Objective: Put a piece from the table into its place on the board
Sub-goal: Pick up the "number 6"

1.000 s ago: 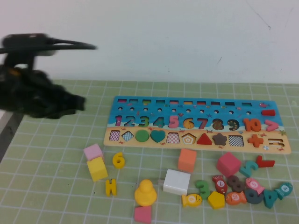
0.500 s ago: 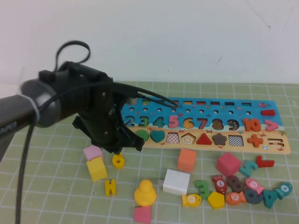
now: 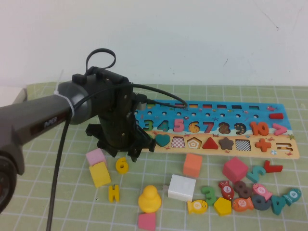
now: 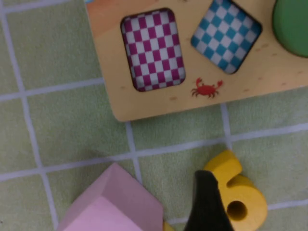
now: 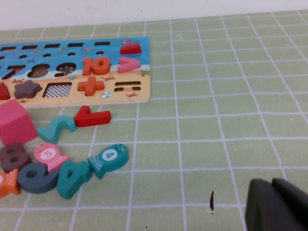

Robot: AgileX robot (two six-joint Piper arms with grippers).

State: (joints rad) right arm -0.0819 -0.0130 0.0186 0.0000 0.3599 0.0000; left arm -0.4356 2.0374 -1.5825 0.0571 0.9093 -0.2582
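The approach step is judged in hand; the left gripper (image 3: 126,153) is held just above the small flat yellow wooden numeral 6 (image 4: 239,196) on the green gridded table (image 3: 57,192), jaws spread, nothing gripped; a descent and closure are called for next; the right gripper (image 5: 276,204) is parked well apart, its jaws closed.

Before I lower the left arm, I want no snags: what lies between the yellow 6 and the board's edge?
Only bare green mat, per the left wrist view. The left end effector hovers just above the yellow 6, beside the board.

Piece (image 3: 122,165) on bench (image 3: 57,192), just before board (image 3: 284,153), right of cube (image 3: 99,174); left gripper (image 3: 126,153) above it.
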